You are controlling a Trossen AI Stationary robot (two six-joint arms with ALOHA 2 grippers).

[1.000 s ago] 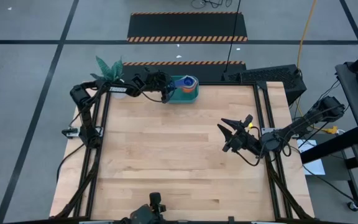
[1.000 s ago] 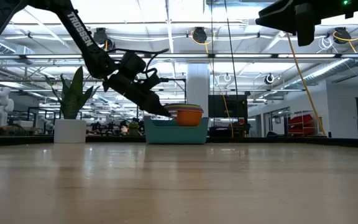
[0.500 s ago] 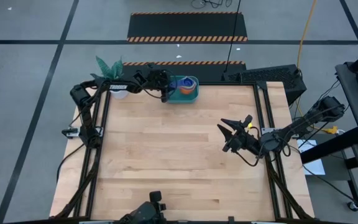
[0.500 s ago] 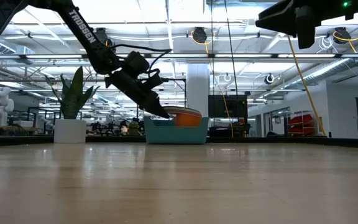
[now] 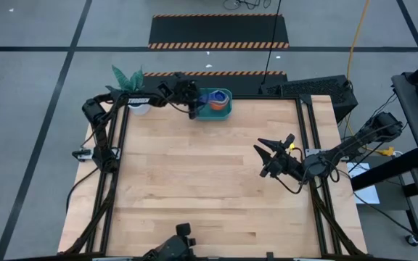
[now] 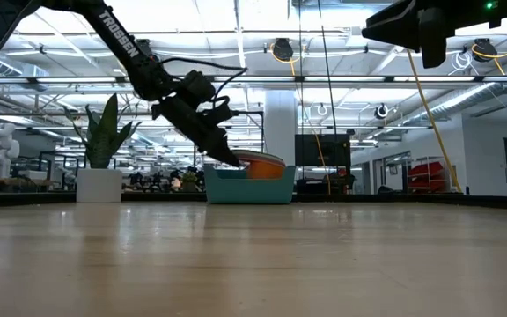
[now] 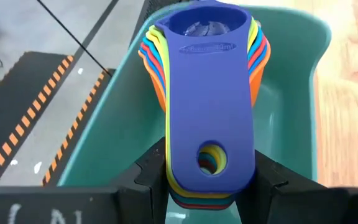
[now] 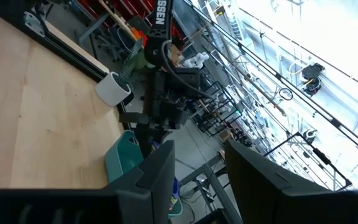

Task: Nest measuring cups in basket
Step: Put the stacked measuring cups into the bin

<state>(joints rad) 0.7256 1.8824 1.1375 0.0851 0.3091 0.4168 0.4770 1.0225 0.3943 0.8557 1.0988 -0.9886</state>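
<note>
Measuring cups in coloured plastic (image 7: 210,93), stacked one inside another with a blue-violet one on top and yellow, light blue, red and orange rims fanning out beneath, sit in the teal rounded plastic basket (image 5: 224,110) at the far edge of the wooden worktop (image 5: 209,188), a little left of its middle. From where I stand the nesting looks all but finished: every cup I can make out is already in the one pile, and no loose cup lies on the worktop. How many are in the pile I can't count. What seems left is only to let go and pull away. The left claw (image 7: 210,180) has its two dark fingers closed on the stacked handles, one finger on each side. The stack's long axis runs from the handle ends in the claw out to the bowls, which point away from the claw toward the basket's other end; in the low view the pile tilts, handle end up. A small white plant pot (image 6: 99,185) stands near the far left corner. The right claw (image 5: 271,156) hangs well above the worktop near its right edge, fingers parted, holding nothing.
</note>
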